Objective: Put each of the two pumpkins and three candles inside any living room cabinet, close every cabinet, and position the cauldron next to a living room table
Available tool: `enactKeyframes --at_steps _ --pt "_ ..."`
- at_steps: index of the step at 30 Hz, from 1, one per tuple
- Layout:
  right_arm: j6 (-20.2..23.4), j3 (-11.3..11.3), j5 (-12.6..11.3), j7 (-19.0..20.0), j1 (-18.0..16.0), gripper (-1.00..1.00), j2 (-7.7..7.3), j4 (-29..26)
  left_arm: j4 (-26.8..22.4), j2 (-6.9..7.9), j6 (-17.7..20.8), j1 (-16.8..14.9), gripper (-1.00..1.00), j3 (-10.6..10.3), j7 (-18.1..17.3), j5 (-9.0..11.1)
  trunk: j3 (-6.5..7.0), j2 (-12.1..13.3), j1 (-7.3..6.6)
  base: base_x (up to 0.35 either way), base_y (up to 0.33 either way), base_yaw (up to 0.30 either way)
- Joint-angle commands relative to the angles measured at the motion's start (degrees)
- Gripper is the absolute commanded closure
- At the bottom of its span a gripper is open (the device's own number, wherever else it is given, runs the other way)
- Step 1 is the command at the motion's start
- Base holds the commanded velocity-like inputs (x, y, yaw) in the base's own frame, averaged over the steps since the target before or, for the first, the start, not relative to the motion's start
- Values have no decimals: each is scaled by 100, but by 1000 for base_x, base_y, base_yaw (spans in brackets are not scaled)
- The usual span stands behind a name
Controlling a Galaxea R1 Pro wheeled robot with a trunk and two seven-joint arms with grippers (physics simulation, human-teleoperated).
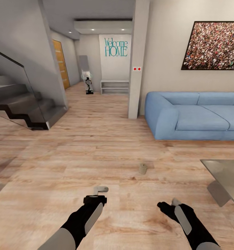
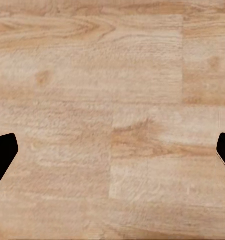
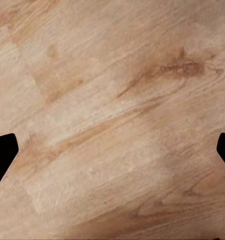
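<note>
One candle (image 1: 142, 168) can be seen standing upright on the wood floor (image 1: 61, 166), out in the open between the blue sofa (image 1: 193, 116) and the arms, with the glass worktop (image 1: 227, 180) off to its right. It sits ahead of both tools and a bit closer to the right tool (image 1: 167, 205) than the left tool (image 1: 100, 193), so the right arm is judged the handier one for the pickup. Its long axis is vertical, so a grab from above or from the side would probably be needed. Both tools are spread open with nothing held: in each wrist view only bare floor is seen between the dark fingertips (image 2: 3, 155) (image 3: 3, 152). No pumpkins, cabinet or cauldron to report here
</note>
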Motion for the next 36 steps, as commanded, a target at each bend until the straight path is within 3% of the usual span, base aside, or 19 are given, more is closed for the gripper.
enactKeyframes --at_steps 1,6,12,19,36 --pt "45 4 -59 -189 -127 -100 4 -18 -10 8 4 -4 -100 -29 54 61 -6 -2 2 218 0 0" --pt "172 45 -61 -686 -585 -100 22 15 -12 8 -8 -3 -100 -25 54 68 -6 -2 2 217 0 0" --pt "181 95 -36 -771 -742 -100 64 251 -25 10 -9 -5 -100 -25 41 75 -6 -2 2 217 0 0" --pt "218 314 -32 -770 -796 -100 54 288 -63 10 -4 -4 -100 -22 41 81 -6 -2 2 218 0 0" --pt "211 348 -29 -764 -799 -100 47 289 -354 -7 40 -14 -100 -17 37 93 -6 -2 2 305 0 0"
